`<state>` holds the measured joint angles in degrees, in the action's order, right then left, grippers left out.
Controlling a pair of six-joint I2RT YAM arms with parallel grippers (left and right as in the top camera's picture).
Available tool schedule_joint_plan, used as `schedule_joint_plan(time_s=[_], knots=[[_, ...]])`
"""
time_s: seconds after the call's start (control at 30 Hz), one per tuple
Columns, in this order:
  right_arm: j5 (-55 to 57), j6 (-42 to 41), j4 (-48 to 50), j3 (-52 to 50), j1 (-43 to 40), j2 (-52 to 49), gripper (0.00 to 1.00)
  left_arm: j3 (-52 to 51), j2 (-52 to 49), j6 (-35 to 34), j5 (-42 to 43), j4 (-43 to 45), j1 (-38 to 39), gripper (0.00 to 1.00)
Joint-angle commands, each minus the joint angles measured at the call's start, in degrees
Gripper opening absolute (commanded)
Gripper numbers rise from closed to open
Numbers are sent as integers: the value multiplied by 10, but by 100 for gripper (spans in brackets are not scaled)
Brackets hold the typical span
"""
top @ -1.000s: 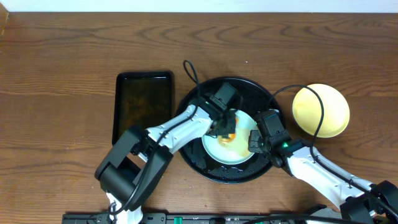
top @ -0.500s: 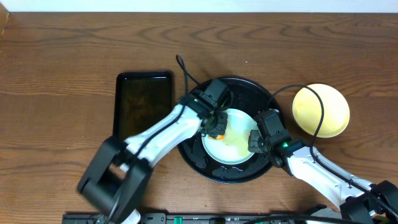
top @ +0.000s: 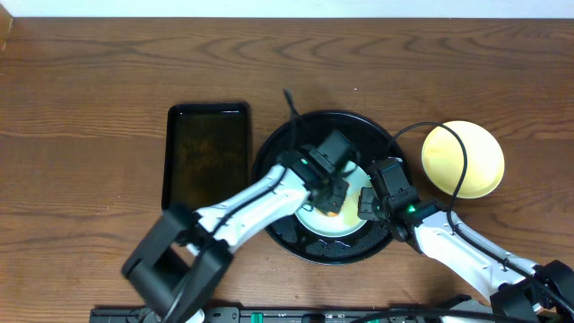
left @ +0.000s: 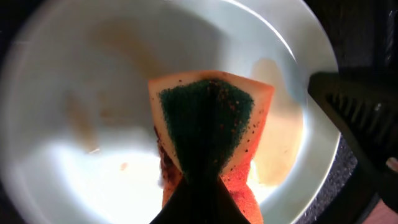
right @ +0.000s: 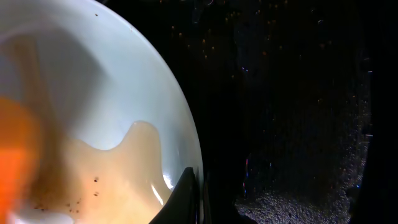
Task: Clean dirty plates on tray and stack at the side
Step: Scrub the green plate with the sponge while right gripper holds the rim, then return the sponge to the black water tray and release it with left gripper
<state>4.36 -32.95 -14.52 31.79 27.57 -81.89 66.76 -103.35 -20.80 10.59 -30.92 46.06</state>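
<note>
Plate (top: 341,226), white, is pinched at its right rim by the right jaws. In the right wrist view both dark fingertips are seen, one on each side of the rim. The left jaws are clamped on a sponge (left: 208,118), which is gripped by its lower end, with the green scouring face turned to the wrist camera and the orange body showing at the edges. The sponge is held just above the plate, a little right of centre in the overhead view.

A thin brown film (left: 283,143) is seen on the plate just right of the sponge and is pooled against the rim beside the right finger. Fainter tan smears are spread over the upper left of the plate in the left wrist view. The ribbed right finger is also caught at the right edge of that view, at the rim.

The plate is seated inside the tray (top: 369,135), toward its lower right. The tray floor is wet and speckled with droplets.

A yellow plate (top: 486,157) is laid on the desk (top: 108,72) just right of the tray, apart from it, and is crossed by a black cable (top: 463,170). A small tray (top: 208,152), rectangular and black, is set on the desk just left of the round one.
</note>
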Motion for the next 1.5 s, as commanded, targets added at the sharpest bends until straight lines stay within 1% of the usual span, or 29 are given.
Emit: schedule_joint_plan(time_s=[0.0, 0.07, 0.13, 0.3, 0.33, 0.37, 0.5, 0.6, 0.73, 0.83, 0.93, 1.0, 1.07, 1.3, 1.37, 1.47], knots=[[-2, -2, -16, -16, 2, -21, 1, -1, -35, -23, 4, 17, 20, 7], [-2, -2, -16, -16, 3, -21, 1, -1, -53, -30, 3, 30, 27, 7], [-2, -2, -16, -16, 2, -21, 1, -1, -60, -30, -17, 32, 26, 7], [-2, -2, -16, -16, 2, -21, 1, -1, -63, -31, -209, 23, 3, 7], [-2, -2, -16, -16, 2, -21, 1, -1, -63, -30, -242, 23, -12, 8], [-2, -2, -16, -16, 3, -21, 1, -1, -63, -30, -252, 23, -21, 7], [-2, -2, -16, -16, 3, -21, 1, -1, -60, -25, -243, 19, -49, 7], [-2, -2, -16, -16, 2, -21, 1, 2, -33, 7, -187, 9, -50, 7], [-2, -2, -17, -16, 2, -21, 2, 5, 42, 6, -129, -32, -43, 7], [-2, -2, -18, -16, 2, -21, 2, 5, 97, 6, -133, -57, -46, 7], [-2, -2, -18, -16, 2, -21, 2, 5, 141, 6, -159, -77, -63, 7], [-2, -2, -18, -16, 2, -21, 2, 5, 161, 6, -177, -87, -83, 7], [-2, -2, -18, -16, 2, -21, 2, 5, 169, 6, -177, -92, -105, 7], [-2, -2, -18, -16, 3, -21, 4, 5, 169, 6, -170, -106, -237, 8], [-2, -2, -18, -16, 3, -21, 4, 4, 168, 10, -153, -106, -273, 7], [-2, -2, -18, -16, 3, -21, 4, 0, 160, 33, -98, -102, -321, 8]])
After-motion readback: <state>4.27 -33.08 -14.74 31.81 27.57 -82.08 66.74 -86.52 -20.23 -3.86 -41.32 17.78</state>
